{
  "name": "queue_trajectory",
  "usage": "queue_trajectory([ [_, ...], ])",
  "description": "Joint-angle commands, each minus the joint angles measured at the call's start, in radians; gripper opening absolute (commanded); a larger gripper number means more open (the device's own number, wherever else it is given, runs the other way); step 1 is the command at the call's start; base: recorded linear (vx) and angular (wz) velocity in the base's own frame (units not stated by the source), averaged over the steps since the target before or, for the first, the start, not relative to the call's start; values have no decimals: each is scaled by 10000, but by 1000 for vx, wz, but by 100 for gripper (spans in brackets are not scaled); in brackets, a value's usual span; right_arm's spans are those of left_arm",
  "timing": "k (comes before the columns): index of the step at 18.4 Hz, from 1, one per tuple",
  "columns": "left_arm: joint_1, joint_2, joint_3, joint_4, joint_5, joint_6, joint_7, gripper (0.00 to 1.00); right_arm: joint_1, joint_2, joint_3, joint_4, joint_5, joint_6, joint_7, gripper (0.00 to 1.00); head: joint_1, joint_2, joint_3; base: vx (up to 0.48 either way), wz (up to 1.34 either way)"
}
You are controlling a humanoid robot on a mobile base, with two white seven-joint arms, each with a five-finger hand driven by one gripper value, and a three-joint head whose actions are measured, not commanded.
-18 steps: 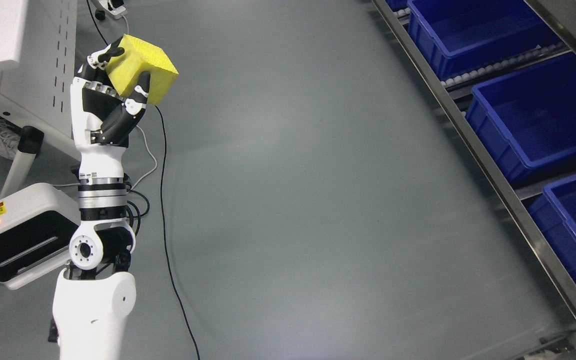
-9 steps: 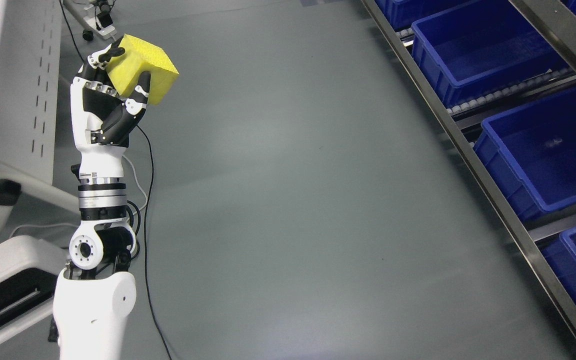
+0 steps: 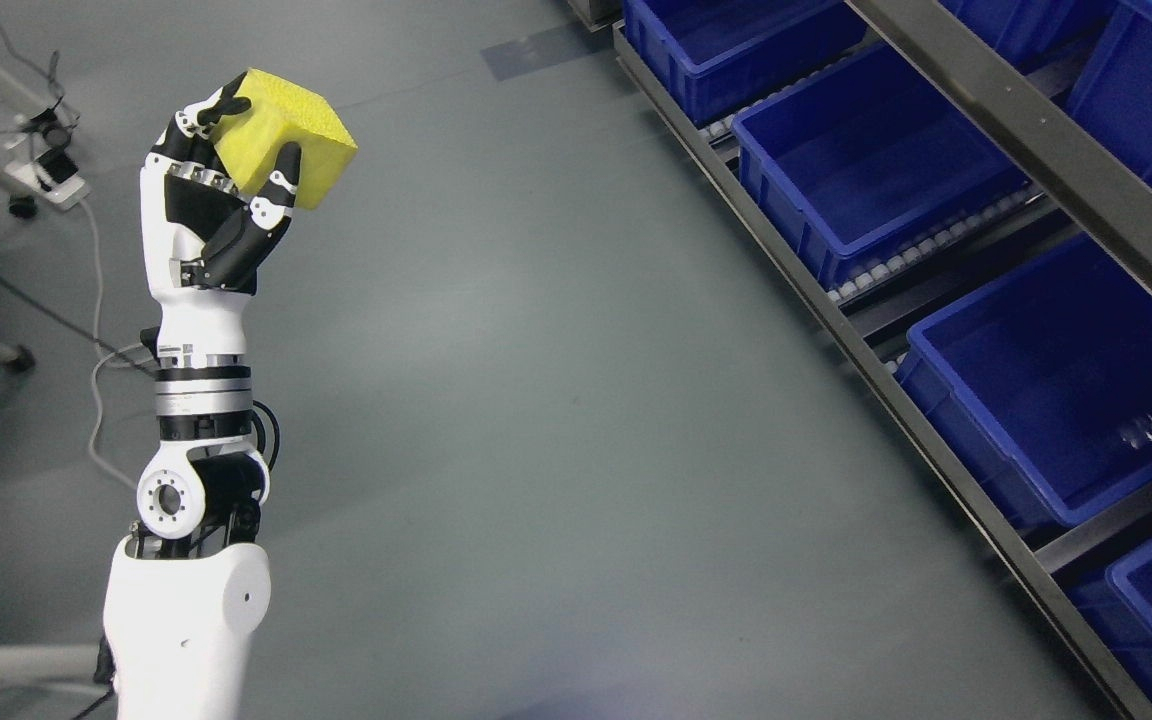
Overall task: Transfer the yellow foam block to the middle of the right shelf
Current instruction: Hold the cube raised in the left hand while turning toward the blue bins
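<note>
Support surfaces: grey floor [image 3: 556,420] and metal shelf rack [image 3: 946,120].
The rack stands along the floor's right side; blue bins [image 3: 1066,390] sit on its roller tracks. Cables [image 3: 86,300] and a power strip [image 3: 51,180] lie far left of the rack.

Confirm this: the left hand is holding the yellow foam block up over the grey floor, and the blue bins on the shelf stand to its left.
Not quite. The head view shows the left hand gripping the yellow foam block over the grey floor, but the blue bins on the shelf stand to its right, not its left.
</note>
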Motion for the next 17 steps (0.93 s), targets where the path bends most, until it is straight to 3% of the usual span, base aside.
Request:
queue_trajectory([
  [1, -6, 46, 230, 2, -81, 51, -2, 10, 15, -175, 0, -175, 31, 5, 6, 100, 0, 0, 0, 633, -390],
  [11, -83, 46, 230, 2, -112, 82, -2, 10, 15, -175, 0, -175, 31, 5, 6, 100, 0, 0, 0, 562, -519],
  [17, -540, 91, 229, 2, -112, 82, -17, 10, 15, -175, 0, -175, 31, -10, 6, 100, 0, 0, 0, 321, -650],
])
